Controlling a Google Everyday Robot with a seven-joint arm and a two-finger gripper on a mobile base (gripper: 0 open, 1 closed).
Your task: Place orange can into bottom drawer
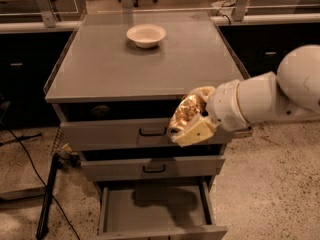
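My gripper (190, 118) reaches in from the right and is shut on the orange can (184, 115), a shiny orange-gold dented can held between two cream fingers (196, 132). The can hangs in front of the cabinet's top drawer front, just past the front edge of the cabinet top, well above the floor. The bottom drawer (155, 211) is pulled out below it, a wide shallow grey tray, with nothing in it that I can see. The gripper's shadow falls on the drawer's floor.
A white bowl (146, 35) sits at the back of the grey cabinet top (100, 74). Two upper drawers with dark handles (152, 132) are shut. A black stand and cables (47, 199) lie on the floor at left. Chairs and counters stand behind.
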